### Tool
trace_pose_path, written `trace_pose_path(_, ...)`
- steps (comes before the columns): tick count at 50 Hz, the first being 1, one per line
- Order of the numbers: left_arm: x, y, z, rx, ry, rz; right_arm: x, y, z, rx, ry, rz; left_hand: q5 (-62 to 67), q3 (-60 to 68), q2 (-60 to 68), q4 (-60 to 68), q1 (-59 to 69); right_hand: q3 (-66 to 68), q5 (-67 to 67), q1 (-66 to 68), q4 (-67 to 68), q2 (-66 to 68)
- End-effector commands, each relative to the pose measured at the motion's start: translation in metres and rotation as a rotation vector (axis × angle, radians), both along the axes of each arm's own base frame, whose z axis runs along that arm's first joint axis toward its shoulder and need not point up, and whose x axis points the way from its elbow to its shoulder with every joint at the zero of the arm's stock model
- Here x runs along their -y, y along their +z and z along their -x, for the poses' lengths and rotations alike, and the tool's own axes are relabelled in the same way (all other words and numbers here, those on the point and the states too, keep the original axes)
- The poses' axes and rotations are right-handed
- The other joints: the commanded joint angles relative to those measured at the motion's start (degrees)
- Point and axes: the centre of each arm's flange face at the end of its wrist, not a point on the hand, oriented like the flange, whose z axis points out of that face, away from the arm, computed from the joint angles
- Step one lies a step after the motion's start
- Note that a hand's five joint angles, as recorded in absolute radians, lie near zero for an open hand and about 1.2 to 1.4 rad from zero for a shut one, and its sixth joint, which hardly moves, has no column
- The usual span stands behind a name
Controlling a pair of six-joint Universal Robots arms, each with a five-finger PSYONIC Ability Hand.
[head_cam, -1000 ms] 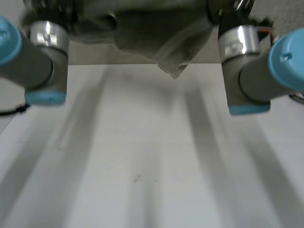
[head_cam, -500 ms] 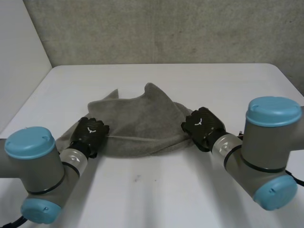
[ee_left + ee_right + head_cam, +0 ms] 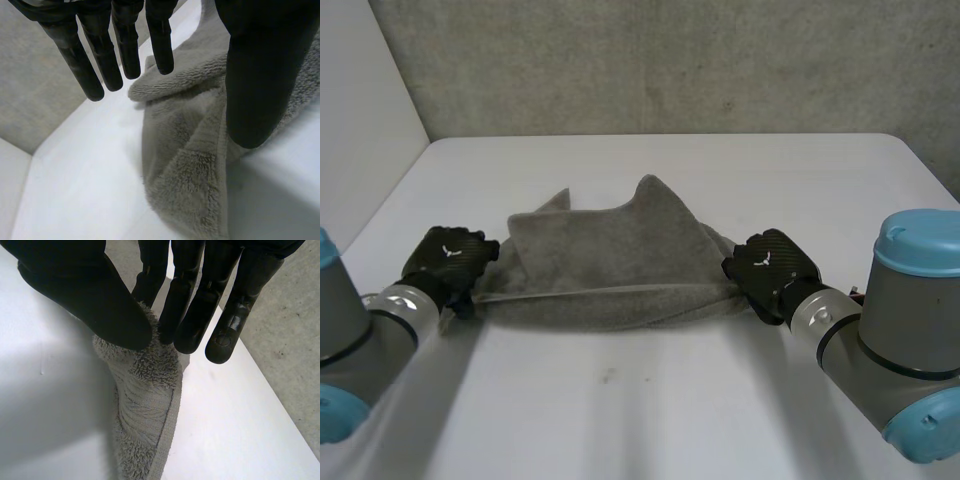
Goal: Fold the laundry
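A grey towel (image 3: 610, 265) lies folded over on the white table (image 3: 650, 420), its long folded edge facing me. My left hand (image 3: 448, 260) is at the towel's near left corner. In the left wrist view that hand (image 3: 255, 60) is open: the fingers are straight and spread above the towel (image 3: 190, 165), well apart from the thumb, and the corner lies loose under them. My right hand (image 3: 772, 268) is at the near right corner. In the right wrist view its thumb (image 3: 95, 295) and fingers pinch the towel's (image 3: 145, 405) bunched end.
A grey concrete wall (image 3: 670, 60) rises behind the table's far edge, and a pale panel (image 3: 360, 120) stands at the left. Bare tabletop stretches in front of the towel and beyond it.
Both arms came down from holding the towel up and laid it on the table. The left hand then let go of its corner and drew back to the left; the right kept its pinch.
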Motion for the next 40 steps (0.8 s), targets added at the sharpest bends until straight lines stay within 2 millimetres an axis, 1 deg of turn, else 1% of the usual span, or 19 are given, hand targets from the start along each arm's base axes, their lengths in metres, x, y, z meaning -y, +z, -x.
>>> trace_pose_path(1, 0.002, -0.005, -0.014, -0.117, -0.022, -0.145, 0.0, -0.003, -0.001, 0.001, 0.003, 0.003, 4.4, 4.3, 4.4, 4.5, 4.1, 11.9, 13.1, 24.4, 11.5, 12.1)
trace_pose_path(6, 0.004, -0.011, -0.015, -0.146, -0.008, -0.18, 0.0, -0.004, -0.001, -0.001, 0.003, -0.001, 4.7, 4.6, 4.8, 4.8, 4.4, 11.9, 13.1, 24.4, 11.5, 12.1)
trace_pose_path(15, 0.018, -0.03, -0.015, -0.148, -0.007, -0.155, 0.002, -0.007, -0.001, -0.002, -0.002, -0.007, 19.5, 19.4, 19.6, 19.6, 19.2, 11.9, 13.1, 24.4, 11.5, 12.1)
trace_pose_path(17, 0.021, -0.033, -0.015, -0.147, -0.008, -0.149, 0.002, -0.007, -0.001, 0.003, -0.006, -0.01, 25.3, 25.2, 25.3, 25.4, 24.9, 11.9, 13.1, 24.4, 11.5, 12.1)
trace_pose_path(19, 0.024, -0.034, -0.015, -0.148, -0.009, -0.132, 0.005, -0.005, 0.001, 0.016, -0.027, -0.008, 46.7, 46.6, 46.7, 46.8, 46.4, 11.9, 13.1, 24.4, 11.5, 12.1)
trace_pose_path(21, 0.025, -0.032, -0.015, -0.148, -0.009, -0.121, 0.007, -0.001, 0.002, 0.021, -0.04, 0.002, 52.9, 52.8, 53.0, 53.0, 52.6, 11.9, 13.1, 24.4, 11.5, 12.1)
trace_pose_path(25, 0.022, -0.02, -0.01, -0.15, -0.026, -0.097, 0.011, 0.008, 0.003, 0.026, -0.061, 0.02, 53.0, 52.9, 53.0, 53.1, 52.7, 11.9, 13.1, 24.4, 11.5, 12.1)
trace_pose_path(27, 0.019, 0.018, -0.009, -0.168, -0.033, 0.006, 0.015, 0.03, 0.003, 0.04, -0.082, 0.066, 53.0, 52.9, 53.0, 53.1, 52.7, 11.9, 13.1, 24.4, 11.5, 12.1)
trace_pose_path(28, 0.019, 0.018, -0.009, -0.169, -0.033, 0.007, 0.015, 0.03, 0.003, 0.04, -0.082, 0.066, 53.0, 52.9, 53.0, 53.1, 52.7, 11.9, 13.1, 24.4, 11.5, 12.1)
trace_pose_path(29, 0.014, 0.042, -0.007, -0.197, -0.036, 0.058, 0.013, 0.05, 0.005, 0.05, -0.094, 0.092, 53.0, 52.9, 53.0, 53.1, 52.7, 11.9, 13.1, 24.4, 11.5, 12.1)
trace_pose_path(30, 0.014, 0.043, -0.007, -0.197, -0.036, 0.059, 0.011, 0.073, 0.008, 0.059, -0.103, 0.11, 53.0, 52.9, 53.0, 53.1, 52.7, 11.9, 13.1, 24.4, 11.5, 12.1)
trace_pose_path(31, 0.007, 0.067, -0.004, -0.238, -0.041, 0.097, 0.011, 0.073, 0.009, 0.059, -0.103, 0.11, 53.0, 52.9, 53.0, 53.1, 52.7, 11.9, 13.1, 24.4, 11.5, 12.1)
trace_pose_path(32, -0.002, 0.091, -0.002, -0.279, -0.046, 0.131, 0.006, 0.094, 0.01, 0.058, -0.103, 0.113, 53.0, 52.9, 53.0, 53.1, 52.7, 11.9, 13.1, 24.4, 11.5, 12.1)
trace_pose_path(33, -0.002, 0.091, -0.002, -0.279, -0.047, 0.132, 0.006, 0.094, 0.01, 0.058, -0.103, 0.113, 53.0, 52.9, 53.0, 53.1, 52.7, 11.9, 13.1, 24.4, 11.5, 12.1)
trace_pose_path(35, -0.021, 0.143, -0.004, -0.327, -0.056, 0.22, -0.005, 0.126, 0.014, 0.034, -0.098, 0.07, 53.0, 52.9, 53.0, 53.1, 52.7, 11.9, 13.1, 24.4, 11.5, 12.1)
trace_pose_path(36, -0.022, 0.143, -0.004, -0.327, -0.056, 0.221, -0.005, 0.127, 0.014, 0.034, -0.098, 0.07, 53.0, 52.9, 53.0, 53.1, 52.7, 11.9, 13.1, 24.4, 11.5, 12.1)
trace_pose_path(38, -0.043, 0.176, -0.005, -0.327, -0.065, 0.256, -0.02, 0.158, 0.018, 0.011, -0.077, 0.036, 53.0, 52.9, 53.0, 53.1, 52.7, 11.9, 13.1, 24.4, 11.5, 12.1)
trace_pose_path(39, -0.043, 0.176, -0.005, -0.327, -0.065, 0.256, -0.02, 0.158, 0.018, 0.011, -0.077, 0.036, 53.0, 52.9, 53.0, 53.1, 52.7, 11.9, 13.1, 24.4, 11.5, 12.1)
trace_pose_path(40, -0.05, 0.184, -0.006, -0.322, -0.064, 0.251, -0.03, 0.177, 0.022, 0.02, -0.072, 0.045, 53.0, 52.9, 53.0, 53.1, 52.7, 11.9, 13.1, 24.4, 11.5, 12.1)
